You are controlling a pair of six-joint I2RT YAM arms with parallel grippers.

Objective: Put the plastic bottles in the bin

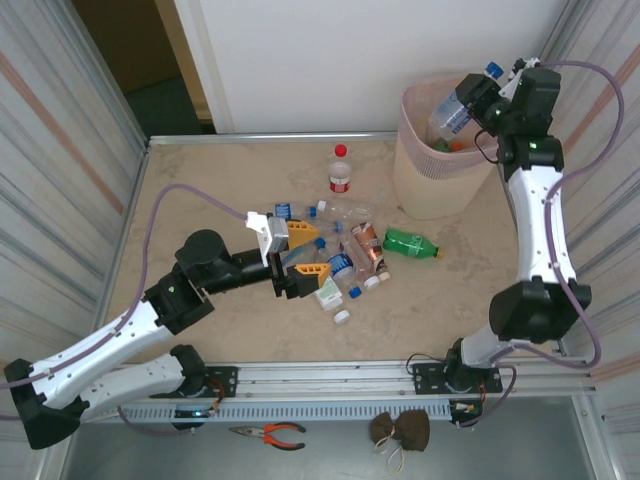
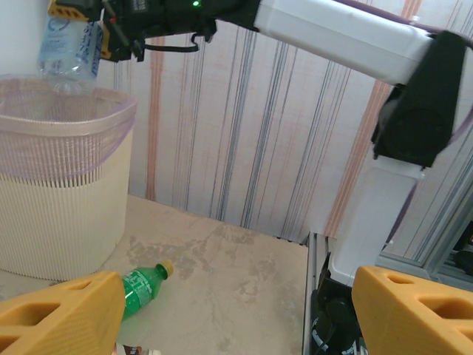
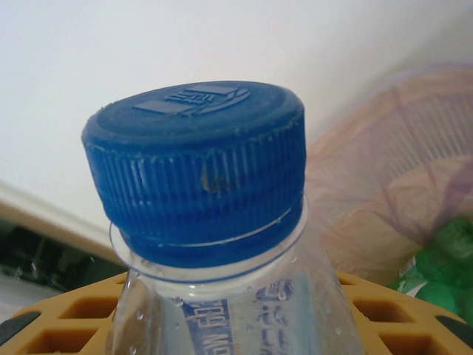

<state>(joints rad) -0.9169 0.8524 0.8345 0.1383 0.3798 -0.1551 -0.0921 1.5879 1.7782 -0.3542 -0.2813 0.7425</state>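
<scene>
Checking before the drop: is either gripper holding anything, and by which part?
The right gripper holds a clear blue-capped bottle by its upper body, below the neck. The left gripper is open, empty.

White back wall (image 1: pixel 380 60), striped side panels (image 1: pixel 50 130), dark doorway (image 1: pixel 140 50) beyond, beige marbled tabletop (image 1: pixel 200 190)

The bin (image 1: pixel 425 195) is set at the far right of the table (image 1: pixel 200 190). Above its mouth, a raised bottle (image 1: pixel 452 115) is gripped by the right gripper (image 1: pixel 478 100). Mid-table, a heap of bottles (image 1: pixel 345 262) is spread, with the left gripper (image 1: pixel 309 252) held over its left edge. An upright bottle (image 1: pixel 340 168) is seen behind the heap, and a lying bottle (image 1: pixel 410 243) is found right of it, on the bin's near side.
</scene>
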